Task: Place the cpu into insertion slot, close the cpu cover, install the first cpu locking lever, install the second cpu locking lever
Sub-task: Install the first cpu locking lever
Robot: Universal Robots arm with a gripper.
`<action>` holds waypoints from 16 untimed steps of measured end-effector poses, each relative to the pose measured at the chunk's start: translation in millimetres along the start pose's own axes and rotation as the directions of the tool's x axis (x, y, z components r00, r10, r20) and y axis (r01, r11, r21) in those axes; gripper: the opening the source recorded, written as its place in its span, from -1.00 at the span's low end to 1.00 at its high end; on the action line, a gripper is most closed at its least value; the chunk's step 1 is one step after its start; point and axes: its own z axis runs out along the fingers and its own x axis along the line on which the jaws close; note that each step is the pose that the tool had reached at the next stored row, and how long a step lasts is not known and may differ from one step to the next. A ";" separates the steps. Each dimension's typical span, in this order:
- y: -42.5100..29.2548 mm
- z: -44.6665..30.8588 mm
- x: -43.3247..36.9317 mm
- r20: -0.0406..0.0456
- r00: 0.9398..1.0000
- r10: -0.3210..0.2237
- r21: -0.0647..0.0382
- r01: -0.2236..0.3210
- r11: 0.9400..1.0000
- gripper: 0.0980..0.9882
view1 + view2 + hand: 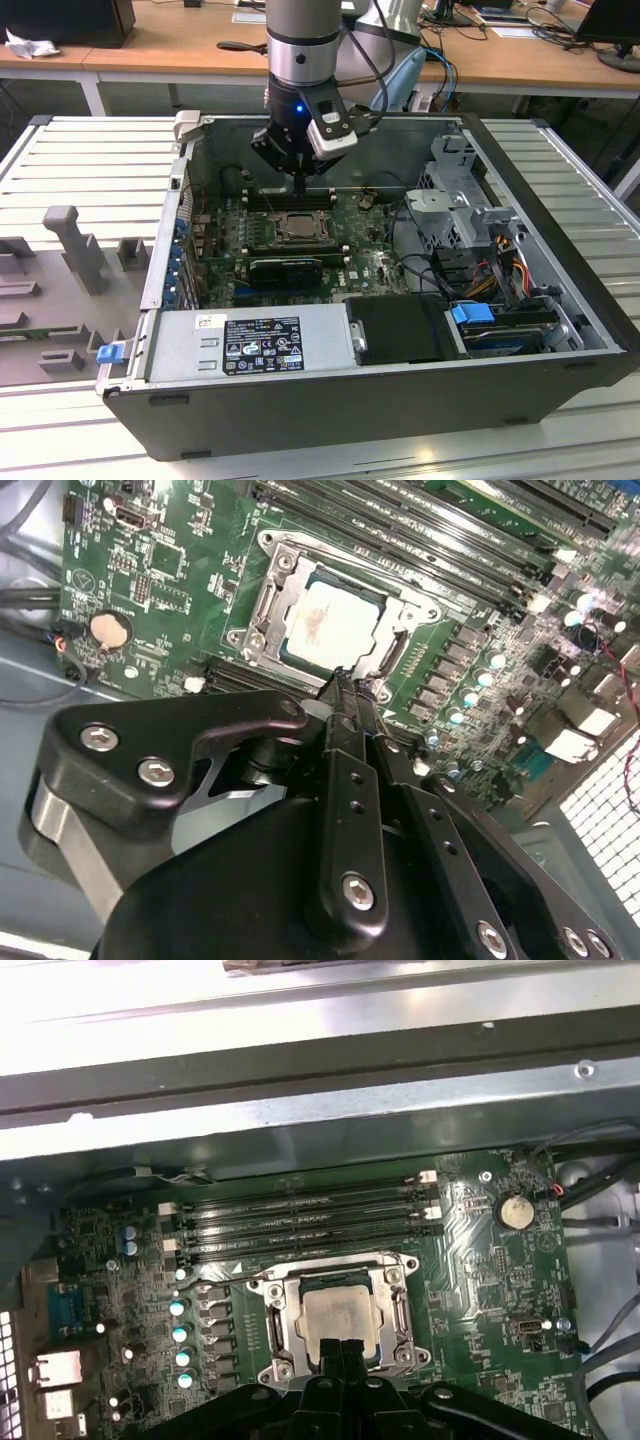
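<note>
The open computer case [330, 405] is seen whole in the exterior view, from a raised point off one long side. It is looked into obliquely across the slatted counter [90, 160], and the cpu socket [297, 228] is shown small beneath the arm [300, 40]. The motherboard [375, 262] is viewed far more closely in both wrist views, from just above and behind the gripper [340, 680], whose dark body is kept in the foreground. The cpu [330, 625] [338, 1312] and the coin cell [110, 630] [516, 1210] are shared by both wrist views but are approached from roughly opposite sides. The case's far wall is faced in the first wrist view.
</note>
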 end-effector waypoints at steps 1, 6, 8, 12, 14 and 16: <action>0.0 0.0 0.0 -0.001 1.000 -0.014 0.000 0.014 1.000 -0.98; 0.0 0.0 0.0 -0.003 0.998 -0.062 -0.001 0.062 0.998 -0.98; 0.0 0.0 0.0 -0.004 0.997 -0.075 -0.002 0.075 0.997 -0.98; 0.0 0.0 0.0 -0.005 0.994 -0.113 -0.003 0.113 0.994 -0.98; 0.0 0.0 0.0 -0.006 0.992 -0.128 -0.003 0.128 0.992 -0.98; 0.0 0.0 0.0 -0.007 0.989 -0.145 -0.003 0.145 0.989 -0.98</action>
